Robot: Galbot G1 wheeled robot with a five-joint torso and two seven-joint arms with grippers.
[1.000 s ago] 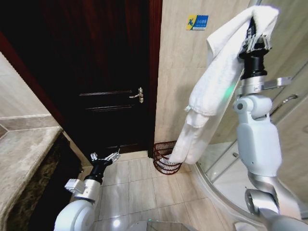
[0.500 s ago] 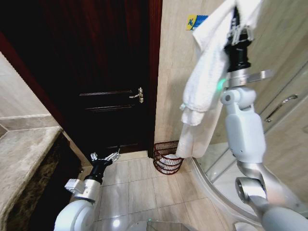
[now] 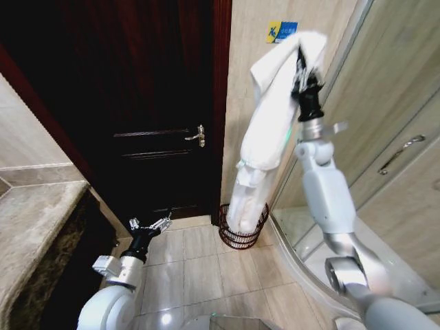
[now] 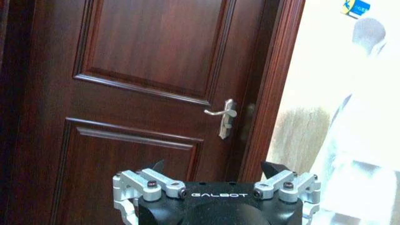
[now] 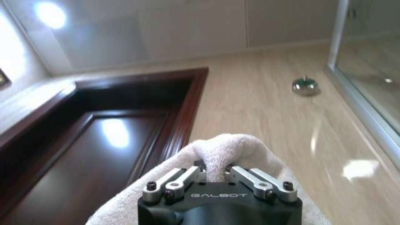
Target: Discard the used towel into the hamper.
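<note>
Tiled bathroom floor (image 3: 206, 268) by dark door (image 3: 151, 103) | towel (image 3: 265, 130) is clamped high by right gripper (image 3: 302, 69), its lower end hung into hamper (image 3: 242, 236) at wall foot | left gripper (image 3: 150, 225) is held spread low beside door.

My right gripper (image 3: 300, 74), raised high and clamped on the long white terry towel (image 3: 265, 141), holds it over the small round reddish-brown wire hamper (image 3: 242, 236). The towel's lower end hangs into the hamper's open mouth. The beige tiled wall (image 3: 249, 82) stands close behind; the dark wooden door (image 3: 148, 103) bounds one side, the curved glass shower enclosure (image 3: 385, 137) the other. Bare tiled floor (image 3: 199, 268) lies open between the hamper and my left gripper (image 3: 150, 224), low, jaws apart.
</note>
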